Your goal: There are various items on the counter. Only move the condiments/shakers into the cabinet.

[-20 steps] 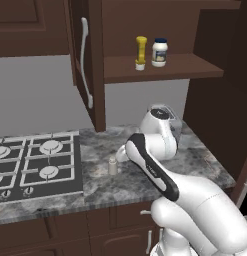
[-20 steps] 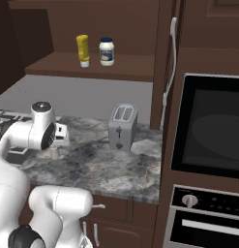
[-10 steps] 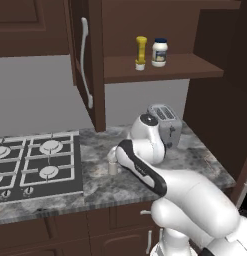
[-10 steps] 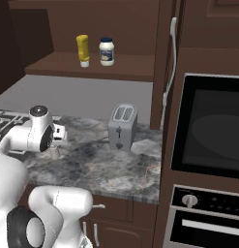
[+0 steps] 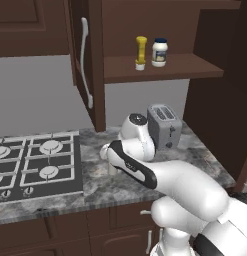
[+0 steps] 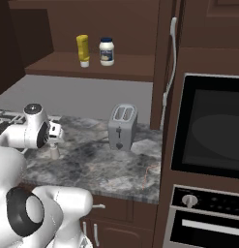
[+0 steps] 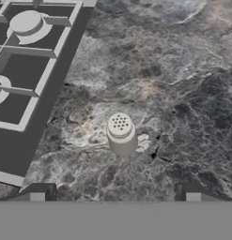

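The counter (image 5: 195,150) is a grey-and-white speckled granite slab with a thick edge, running from a black stovetop (image 5: 35,165) with white burner grates on the left to a tall dark brown panel on the right; in the right base view a built-in black oven (image 6: 208,131) stands beyond that end. Brown base cabinets (image 5: 70,235) sit under the slab. Above it the dark wooden cabinet (image 5: 165,67) stands with its door (image 5: 87,65) swung open, long curved silver handle facing out, and on its shelf a slim yellow bottle (image 5: 140,52) stands just beside a white jar (image 5: 159,52) with a dark blue lid. A boxy grey toaster (image 5: 164,126) sits on the granite toward the back. The small pale grey shaker (image 7: 120,134) stands upright on the slab near the stovetop's edge, its perforated top showing. The gripper (image 7: 115,197) hangs above it with its two tips spread wide apart, holding nothing, the shaker between and beyond them
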Available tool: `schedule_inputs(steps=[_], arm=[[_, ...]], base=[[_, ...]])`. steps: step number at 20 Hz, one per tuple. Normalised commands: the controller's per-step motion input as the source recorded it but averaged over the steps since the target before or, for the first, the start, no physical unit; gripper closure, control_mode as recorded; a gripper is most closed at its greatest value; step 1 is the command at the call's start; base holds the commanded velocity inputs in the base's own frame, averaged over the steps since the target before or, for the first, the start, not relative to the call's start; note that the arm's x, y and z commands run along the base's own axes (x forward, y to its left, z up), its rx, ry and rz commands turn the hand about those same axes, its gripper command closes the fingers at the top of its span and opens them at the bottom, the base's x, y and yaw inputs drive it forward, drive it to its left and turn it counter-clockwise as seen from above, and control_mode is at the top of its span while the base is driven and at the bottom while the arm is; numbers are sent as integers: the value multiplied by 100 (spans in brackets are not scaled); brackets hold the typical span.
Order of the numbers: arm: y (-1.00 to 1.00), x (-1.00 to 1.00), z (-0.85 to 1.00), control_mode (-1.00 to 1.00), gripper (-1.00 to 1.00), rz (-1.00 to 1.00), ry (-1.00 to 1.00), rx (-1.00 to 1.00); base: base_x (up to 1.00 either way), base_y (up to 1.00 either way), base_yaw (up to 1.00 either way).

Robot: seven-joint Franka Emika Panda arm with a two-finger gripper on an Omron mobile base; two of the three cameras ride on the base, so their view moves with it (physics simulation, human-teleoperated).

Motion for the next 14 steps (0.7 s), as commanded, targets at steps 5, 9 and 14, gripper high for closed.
schedule_inputs(steps=[5,9,14], arm=[[11,27,-15,-100,-100,-2,-2,-3],[2,13,-26,-100,-100,-1,0,-1],[0,0,-18,-100,-100,-1,0,0]], base=[[0,0,0],[0,0,0],[0,0,0]])
